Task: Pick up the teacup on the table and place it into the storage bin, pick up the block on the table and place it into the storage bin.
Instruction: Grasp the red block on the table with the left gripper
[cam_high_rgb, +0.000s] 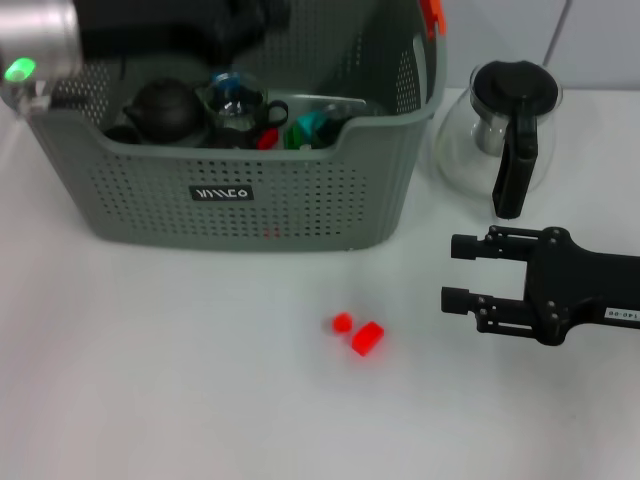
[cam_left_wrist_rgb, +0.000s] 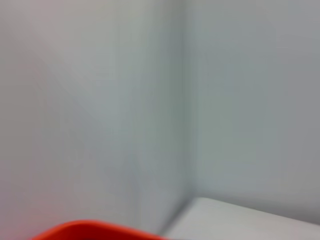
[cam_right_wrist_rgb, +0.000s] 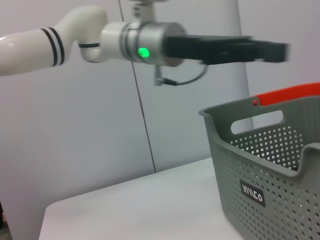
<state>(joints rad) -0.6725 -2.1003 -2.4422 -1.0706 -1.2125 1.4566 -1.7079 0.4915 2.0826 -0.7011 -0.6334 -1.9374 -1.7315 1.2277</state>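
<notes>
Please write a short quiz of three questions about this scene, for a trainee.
1. True or false: the red blocks lie inside the storage bin.
2. Which gripper hangs above the bin?
3. What stands to the right of the bin? A: glass teapot. B: plate. C: bottle.
Key: 1 false, they lie on the table in front of it. 2 the left gripper; the right gripper is low, open. 3 A.

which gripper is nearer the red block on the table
Right. The right gripper sits low over the table, just to the red block's right. The left gripper is held high above the storage bin, at the far side of it from the block.
</notes>
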